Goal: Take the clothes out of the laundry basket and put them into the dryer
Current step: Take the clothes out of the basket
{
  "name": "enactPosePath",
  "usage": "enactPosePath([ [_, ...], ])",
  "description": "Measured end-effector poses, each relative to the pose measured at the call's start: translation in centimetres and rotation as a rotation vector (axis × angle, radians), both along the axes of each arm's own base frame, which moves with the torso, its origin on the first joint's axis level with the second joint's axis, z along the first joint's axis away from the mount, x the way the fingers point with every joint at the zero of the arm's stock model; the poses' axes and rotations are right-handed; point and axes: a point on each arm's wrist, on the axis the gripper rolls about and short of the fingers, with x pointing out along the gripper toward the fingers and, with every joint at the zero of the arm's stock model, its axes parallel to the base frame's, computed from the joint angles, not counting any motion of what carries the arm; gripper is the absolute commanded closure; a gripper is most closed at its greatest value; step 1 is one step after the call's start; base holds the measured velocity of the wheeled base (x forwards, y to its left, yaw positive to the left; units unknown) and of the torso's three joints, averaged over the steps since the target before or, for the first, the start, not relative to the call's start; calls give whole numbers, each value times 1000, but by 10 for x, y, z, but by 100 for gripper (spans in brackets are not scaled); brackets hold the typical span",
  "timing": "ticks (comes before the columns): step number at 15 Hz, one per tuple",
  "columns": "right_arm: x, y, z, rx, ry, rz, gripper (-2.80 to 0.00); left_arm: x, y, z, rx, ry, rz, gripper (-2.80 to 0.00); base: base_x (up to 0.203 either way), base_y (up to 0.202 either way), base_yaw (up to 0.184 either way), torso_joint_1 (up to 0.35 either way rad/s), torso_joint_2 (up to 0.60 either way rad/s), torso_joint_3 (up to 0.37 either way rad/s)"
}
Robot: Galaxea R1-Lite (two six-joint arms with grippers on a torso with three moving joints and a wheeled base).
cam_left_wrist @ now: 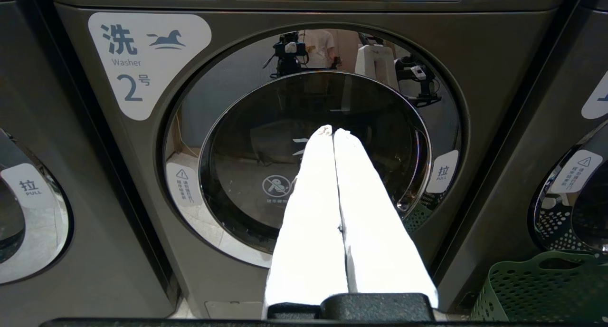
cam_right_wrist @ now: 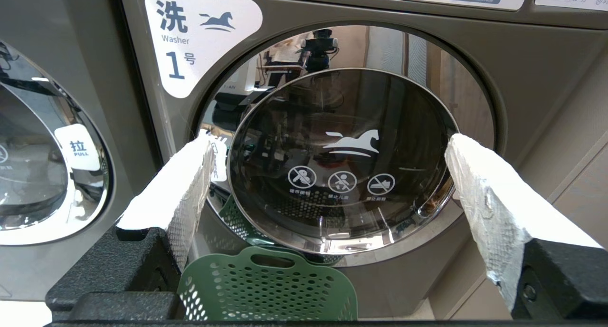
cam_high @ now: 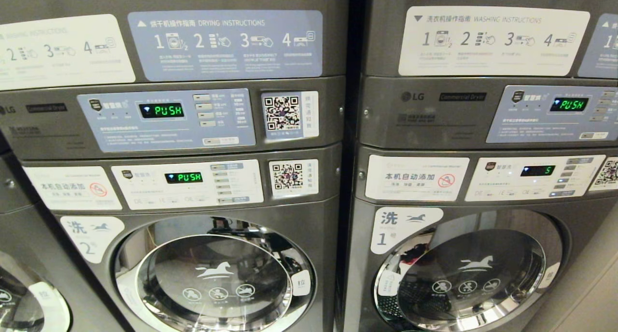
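You had both arms parked in front of the stacked machines, neither one at work. The left gripper (cam_left_wrist: 332, 133) pointed at the door of washer number 2 (cam_left_wrist: 313, 160), its white fingers (cam_left_wrist: 313, 213) pressed together with nothing between them. The right gripper (cam_right_wrist: 327, 151) faced the door of washer number 1 (cam_right_wrist: 342, 160), its fingers (cam_right_wrist: 479, 184) spread as wide as they go and empty.

The green laundry basket (cam_right_wrist: 268, 289) stood on the floor just below the door of washer number 1, close against the machine front. No clothes could be made out in it from these views; only its perforated wall and handle slot showed. Both round doors were shut.

Risks noted, as judgement:
- The labels on both lower doors read "Washer". The dryer panels (cam_high: 166, 119) sat above them, and the dryer drums lay outside every view. Loading the nearest door would put the clothes in the wrong machine.
- No door was open, so any lift from the basket would leave you holding cloth with nowhere to place it.
- The basket sat tight under the washer number 1 door; a downward reach could strike the door rim or tip the light basket.
- The mirrored doors could mislead your depth reading.
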Motion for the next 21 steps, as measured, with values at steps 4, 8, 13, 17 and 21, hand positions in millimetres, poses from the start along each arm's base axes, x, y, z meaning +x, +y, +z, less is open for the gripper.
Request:
enactPosePath([
  [4, 0, 0, 0, -3, 0, 0, -280, 0, 0, 0, 0, 0, 0, 0, 0, 0, 0, 0, 0, 0],
  [8, 0, 0, 0, -3, -2, 3, -280, 0, 0, 0, 0, 0, 0, 0, 0, 0, 0, -34, 109, 75],
  [13, 0, 0, 0, 66, -2, -19, -280, 0, 0, 0, 0, 0, 0, 0, 0, 0, 0, -111, 436, 322],
  [17, 0, 0, 0, 70, -3, -20, -280, 0, 0, 0, 0, 0, 0, 0, 0, 0, 0, -84, 462, 383],
  [21, 0, 0, 0, 70, -3, -20, -280, 0, 0, 0, 0, 0, 0, 0, 0, 0, 0, -7, 203, 164],
])
